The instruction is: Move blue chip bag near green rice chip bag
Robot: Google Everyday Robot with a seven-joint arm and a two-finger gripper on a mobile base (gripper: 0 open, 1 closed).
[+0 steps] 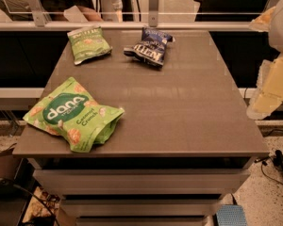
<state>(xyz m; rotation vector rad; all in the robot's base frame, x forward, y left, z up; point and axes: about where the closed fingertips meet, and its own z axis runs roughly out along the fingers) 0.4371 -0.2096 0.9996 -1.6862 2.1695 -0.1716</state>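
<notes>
The blue chip bag [150, 47] is a small crinkled navy bag with white lettering, lying at the far middle of the grey table [179, 107]. The green rice chip bag [73, 113] is a large bright green pouch marked "dana", lying at the near left corner. The two bags are well apart. My gripper [270, 89] is a pale, blurred shape at the right edge of the view, off the table's right side and far from both bags. It holds nothing that I can see.
A smaller green snack bag [88, 43] lies at the far left of the table. A metal rail and glass panel [153, 18] run behind the far edge. Drawers [141, 180] sit under the tabletop. Cables lie on the floor at the right.
</notes>
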